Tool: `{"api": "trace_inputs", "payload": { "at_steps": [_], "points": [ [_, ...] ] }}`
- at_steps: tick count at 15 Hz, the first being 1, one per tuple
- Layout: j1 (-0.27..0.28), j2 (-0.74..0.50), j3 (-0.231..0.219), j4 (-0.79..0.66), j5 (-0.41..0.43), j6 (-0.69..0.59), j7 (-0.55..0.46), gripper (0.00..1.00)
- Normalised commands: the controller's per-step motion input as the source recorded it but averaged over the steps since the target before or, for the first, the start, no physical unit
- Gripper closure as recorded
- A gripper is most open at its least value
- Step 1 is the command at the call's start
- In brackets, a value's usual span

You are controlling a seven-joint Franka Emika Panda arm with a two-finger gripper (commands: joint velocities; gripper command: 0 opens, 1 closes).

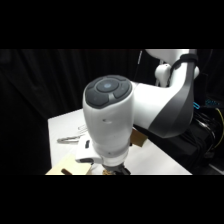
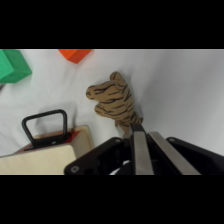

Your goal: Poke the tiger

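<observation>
Wrist view shows the tiger (image 2: 114,102) on the white table (image 2: 185,85), the gripper (image 2: 145,145) at its near end with fingers pressed together, seemingly touching, so the poke looks underway and needs only a gentle nudge; beyond the tiger sits an orange block (image 2: 75,54); no writing visible.

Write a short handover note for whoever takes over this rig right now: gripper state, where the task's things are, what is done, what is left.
Gripper: fingers together, holding nothing, tips right at the tiger's rear end.
Tiger: lying on the white table, directly ahead of the fingertips in the wrist view. The side view shows only a bit of it, at the bottom edge beside the gripper.
Nearby: an orange block and a green block beyond the tiger, and a wooden box with a black handle beside the gripper.
Done: gripper brought to the tiger, at or near contact.
Left: confirm the poke, then withdraw.
</observation>
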Motion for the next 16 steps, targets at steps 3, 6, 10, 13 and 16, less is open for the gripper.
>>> {"api": "trace_inputs", "payload": {
  "at_steps": [3, 6, 10, 13, 16],
  "points": [
    [0.069, 0.29, -0.088, 0.18, -0.114, 0.13, 0.00, 0.95],
    [0.049, 0.31, -0.127, 0.22, -0.125, 0.13, 0.00, 0.94],
    [0.018, 0.33, -0.079, 0.29, -0.074, 0.06, -0.04, 0.95],
    [0.010, 0.19, -0.038, 0.23, -0.039, -0.01, -0.07, 0.94],
    [0.023, -0.31, -0.013, -0.11, -0.027, -0.13, -0.04, 0.95]
  ]
}}
